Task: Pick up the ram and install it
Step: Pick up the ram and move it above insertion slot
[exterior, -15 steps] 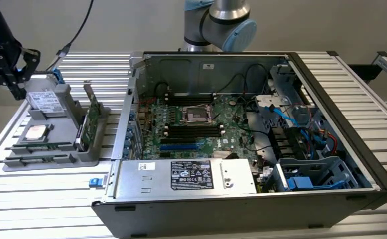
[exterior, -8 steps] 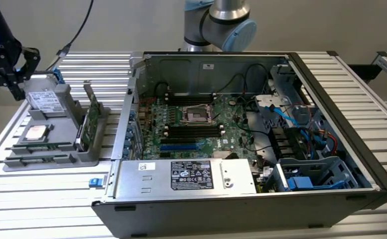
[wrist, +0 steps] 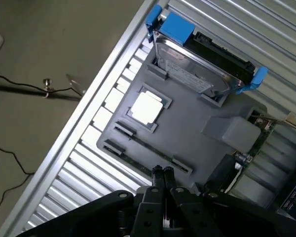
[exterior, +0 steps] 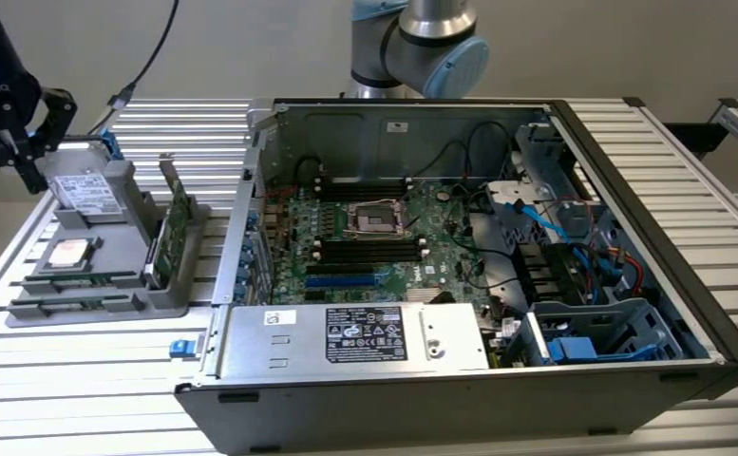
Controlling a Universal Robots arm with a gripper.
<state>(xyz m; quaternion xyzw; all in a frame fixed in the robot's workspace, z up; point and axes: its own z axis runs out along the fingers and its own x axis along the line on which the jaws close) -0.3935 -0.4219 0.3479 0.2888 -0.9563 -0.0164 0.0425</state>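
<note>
- Grey plastic tray (exterior: 153,299) sits on the slatted aluminium table (exterior: 77,380), at the exterior view's left of the open PC case (exterior: 470,418).
- ram (wrist: 153,149): thin green stick, standing on edge in a long clip-ended slot of the tray, not in the case.
- A second long slot runs parallel just beside it. Can't tell if that one is filled.
- Same tray also carries a silver hard drive (wrist: 197,69) with blue rails, a CPU (wrist: 147,107) flat in a square pocket, and a green expansion card (exterior: 172,223) standing upright.
- gripper (wrist: 163,174): jaws pressed together, nothing pinched between them.
- Wrist view puts the fingertips over the tray edge close to the ram slots. They don't touch.
- Exterior view: the gripper (exterior: 20,157) hangs at the tray's far end, just beside the hard drive.
- motherboard (exterior: 295,249) lies inside the case, with black memory slots on both sides of the CPU socket.
</note>
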